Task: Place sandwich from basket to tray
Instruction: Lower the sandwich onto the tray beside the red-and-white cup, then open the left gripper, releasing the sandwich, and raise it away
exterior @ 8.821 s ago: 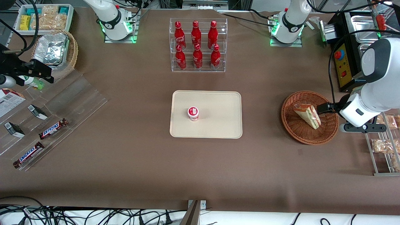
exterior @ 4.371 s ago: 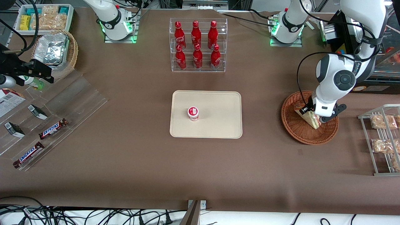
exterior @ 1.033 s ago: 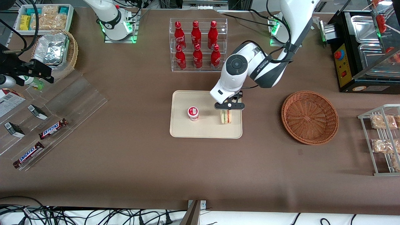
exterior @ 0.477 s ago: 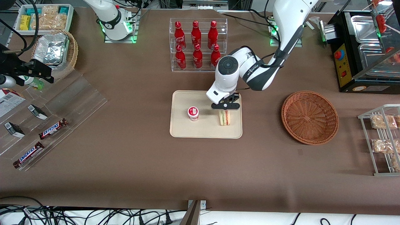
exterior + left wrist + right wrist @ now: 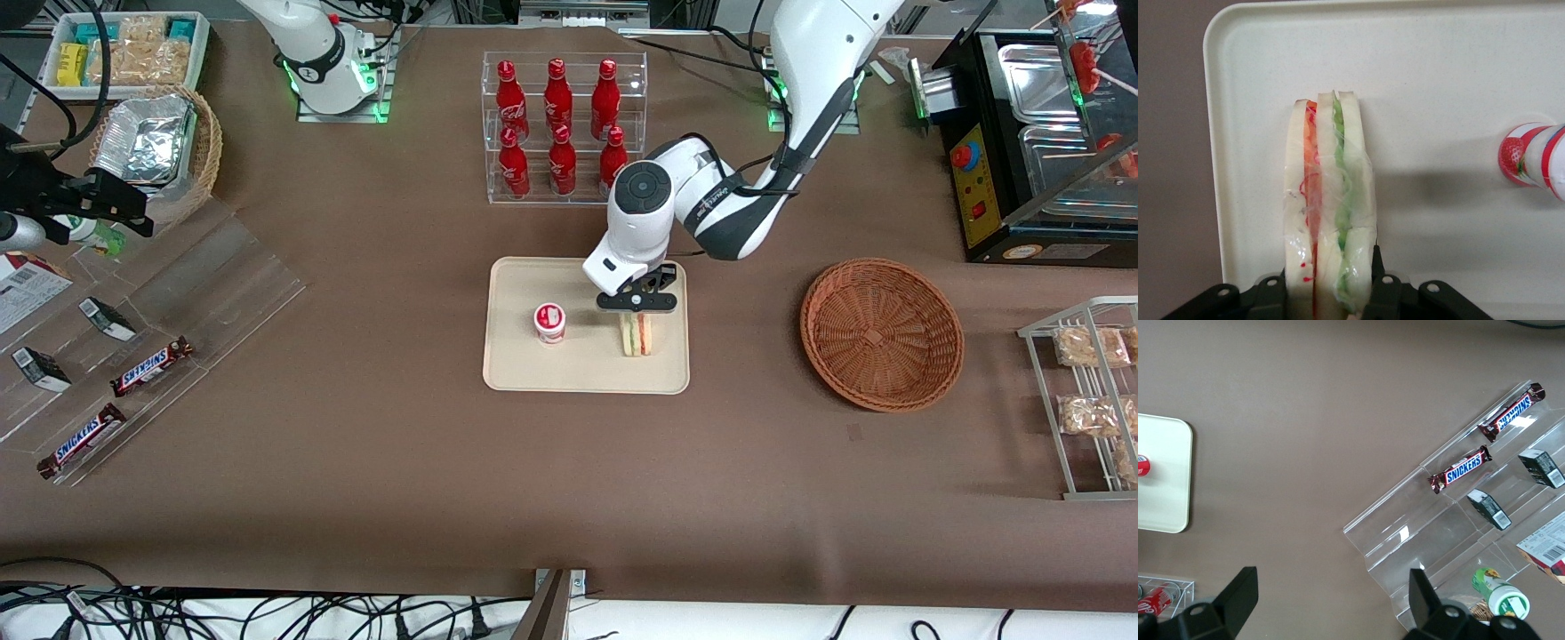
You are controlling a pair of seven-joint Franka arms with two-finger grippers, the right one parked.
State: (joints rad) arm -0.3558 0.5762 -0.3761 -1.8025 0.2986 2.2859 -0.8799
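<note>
Tool (image 5: pixel 636 311) above tray (image 5: pixel 524 369), fingers closed on sandwich (image 5: pixel 636 335), one on each bread face. Sandwich on edge over tray end nearer basket (image 5: pixel 880 333), beside small red-and-white cup (image 5: pixel 549 322); contact with tray floor cannot be told. Likely light, soft, compressible; clear wrap (image 5: pixel 1338 220) likely slippery. Best hold: flat bread faces, gentle squeeze, not filling edge.
</note>
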